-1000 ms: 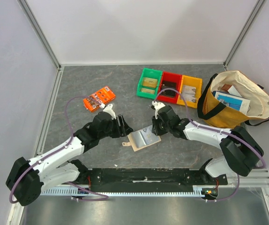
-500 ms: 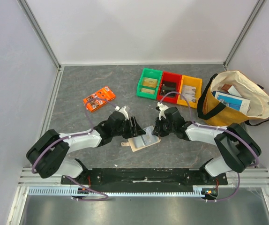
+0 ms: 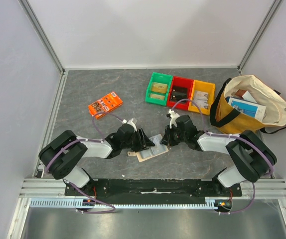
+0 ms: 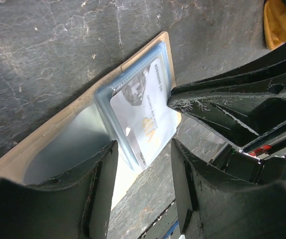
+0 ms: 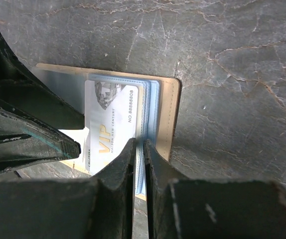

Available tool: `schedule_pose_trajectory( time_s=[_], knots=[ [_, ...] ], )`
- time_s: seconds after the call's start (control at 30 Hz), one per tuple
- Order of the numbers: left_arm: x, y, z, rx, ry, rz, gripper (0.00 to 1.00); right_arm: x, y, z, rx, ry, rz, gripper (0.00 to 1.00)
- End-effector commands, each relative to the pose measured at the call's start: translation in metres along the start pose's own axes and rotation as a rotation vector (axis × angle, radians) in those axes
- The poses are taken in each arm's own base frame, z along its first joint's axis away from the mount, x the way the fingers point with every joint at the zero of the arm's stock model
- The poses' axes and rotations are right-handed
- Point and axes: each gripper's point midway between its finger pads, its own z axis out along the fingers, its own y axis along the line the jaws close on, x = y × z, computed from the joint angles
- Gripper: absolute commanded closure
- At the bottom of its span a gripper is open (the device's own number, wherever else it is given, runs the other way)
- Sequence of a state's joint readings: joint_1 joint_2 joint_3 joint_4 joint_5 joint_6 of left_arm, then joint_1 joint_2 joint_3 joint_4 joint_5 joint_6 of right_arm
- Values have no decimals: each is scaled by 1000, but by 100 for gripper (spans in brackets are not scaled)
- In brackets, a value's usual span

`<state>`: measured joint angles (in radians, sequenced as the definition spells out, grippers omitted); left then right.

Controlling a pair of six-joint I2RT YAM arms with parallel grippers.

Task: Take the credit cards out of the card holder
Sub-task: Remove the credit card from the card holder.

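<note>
The beige card holder [image 3: 144,155] lies open on the grey table between both arms. Its silvery inside [image 4: 68,144] and tan rim [image 5: 169,114] show in the wrist views. The credit cards [image 5: 110,119] sit stacked in it: a whitish VIP card [image 4: 143,119] on top, pale blue plastic sleeves around and under it. My right gripper [image 5: 139,144] comes in from the right [image 3: 164,140], jaws nearly together with the sleeves' pale blue edge at their tips. My left gripper [image 3: 144,141] stands open [image 4: 144,144] at the holder's left half, one finger [image 4: 100,184] on the silvery inside.
An orange picture packet [image 3: 105,104] lies at the back left. Green [image 3: 158,88], red [image 3: 181,92] and yellow [image 3: 202,95] bins stand in a row at the back. A cream and mustard tote bag [image 3: 247,104] with papers is on the right.
My left arm has swung right and down onto the holder, its jaws narrowing. My right gripper has closed at the plastic sleeves' edge. The holder has shifted slightly.
</note>
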<state>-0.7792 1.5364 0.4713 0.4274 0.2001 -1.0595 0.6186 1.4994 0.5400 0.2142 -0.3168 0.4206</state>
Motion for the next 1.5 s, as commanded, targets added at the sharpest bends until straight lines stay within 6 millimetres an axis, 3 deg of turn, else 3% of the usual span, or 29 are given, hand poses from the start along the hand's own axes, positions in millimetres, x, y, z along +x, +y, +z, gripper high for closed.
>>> schedule_pose_trajectory(
  time_s=[0.0, 0.1, 0.7, 1.0, 1.17, 1.47],
  knots=[
    [-6, 9, 5, -21, -57, -44, 46, 33, -14, 0, 42, 97, 34, 85],
    [-4, 13, 7, -28, -57, -45, 47, 34, -14, 0, 43, 100, 35, 85],
    [-1, -13, 8, 181, -71, -93, 65, 38, -14, 3, 31, 118, 68, 86],
    [-3, -24, 4, 251, -83, -104, 83, 43, -15, 5, 30, 135, 80, 87],
    [-2, -23, -4, 257, -95, -112, 98, 45, -18, 6, 40, 141, 85, 88],
    [14, -2, -15, 183, -54, -149, 98, 50, -24, 8, 57, 161, 103, 90]
  ],
)
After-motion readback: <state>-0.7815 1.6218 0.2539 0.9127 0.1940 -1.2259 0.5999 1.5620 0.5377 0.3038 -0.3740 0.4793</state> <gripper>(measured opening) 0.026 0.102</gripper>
